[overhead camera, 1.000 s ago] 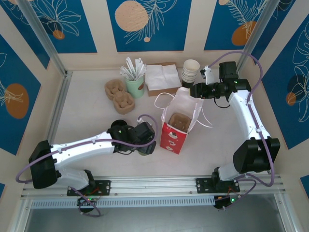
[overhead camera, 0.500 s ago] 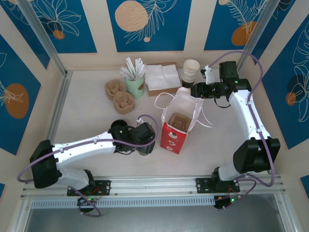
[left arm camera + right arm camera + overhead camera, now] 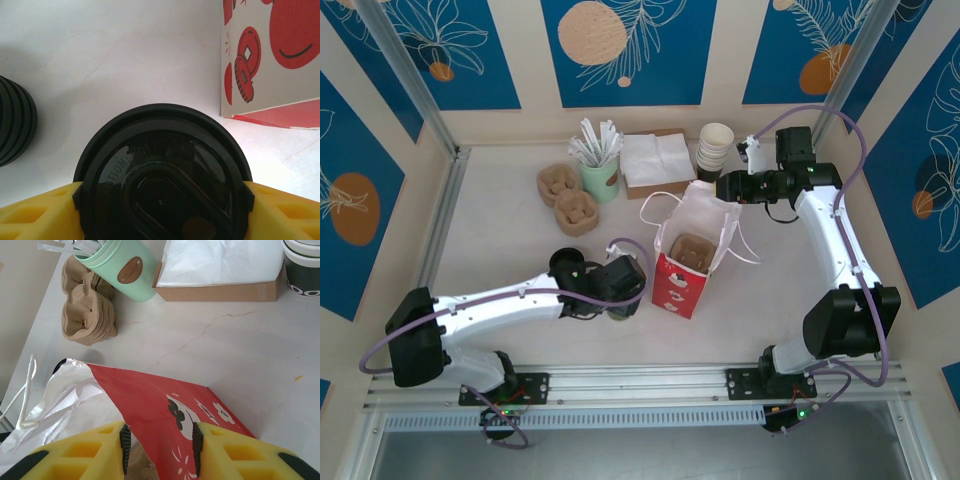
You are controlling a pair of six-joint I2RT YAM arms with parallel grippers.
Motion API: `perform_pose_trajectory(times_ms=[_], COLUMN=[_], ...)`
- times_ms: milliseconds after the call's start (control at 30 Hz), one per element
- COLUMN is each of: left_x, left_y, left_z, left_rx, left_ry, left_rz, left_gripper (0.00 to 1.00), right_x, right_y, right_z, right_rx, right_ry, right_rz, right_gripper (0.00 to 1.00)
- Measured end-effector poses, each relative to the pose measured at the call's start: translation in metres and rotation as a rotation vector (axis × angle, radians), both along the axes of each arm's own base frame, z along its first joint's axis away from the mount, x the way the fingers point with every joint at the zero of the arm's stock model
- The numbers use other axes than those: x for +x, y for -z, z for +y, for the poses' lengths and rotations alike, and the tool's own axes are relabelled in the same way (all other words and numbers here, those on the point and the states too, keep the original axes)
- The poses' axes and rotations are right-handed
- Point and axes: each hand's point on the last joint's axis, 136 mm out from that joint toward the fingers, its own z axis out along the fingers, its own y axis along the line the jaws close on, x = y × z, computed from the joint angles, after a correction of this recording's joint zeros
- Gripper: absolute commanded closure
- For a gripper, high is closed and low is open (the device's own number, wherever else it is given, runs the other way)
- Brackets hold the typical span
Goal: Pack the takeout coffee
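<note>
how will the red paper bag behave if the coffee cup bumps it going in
Likely floppy: the red paper bag looks crumpled along its white top, where the right gripper stands open around one edge. Probably light and apt to slide or tip, though the cardboard carrier inside may steady it.

Your tabletop is pale off-white with faint hairline marks. Cream wall panels enclose it on three sides, printed with blue fields, white leaves and orange discs. Aluminium posts stand at the rear corners. An aluminium rail runs along your near edge. Lighting is even.
</note>
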Motion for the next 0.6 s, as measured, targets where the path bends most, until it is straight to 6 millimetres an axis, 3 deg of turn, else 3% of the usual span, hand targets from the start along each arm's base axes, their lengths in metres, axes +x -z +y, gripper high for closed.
perform_pose_trajectory(times_ms=[333,433,600], left_x=[-0.001,0.003,0.019], left_y=[-0.010,-0.039,-0.119], left_z=[0.008,0.008,-0.001], left_rx=[0.015,-0.002,-0.095], left_ry=[0.006,0.016,0.034], left_rz=[-0.017,-0.063,-0.205], left_gripper=[0.34,0.34,0.34], right_x=[-0.001,-0.003,-0.007], right_y=[0.000,-0.002,-0.009], right_z=[-0.001,-0.002,-0.004], right_rx=[-0.002,-0.003,-0.002], right_ry=[0.005,0.012,0.029], right_rz=[0.000,-0.006,-0.021], right_gripper=[0.60,0.60,0.60])
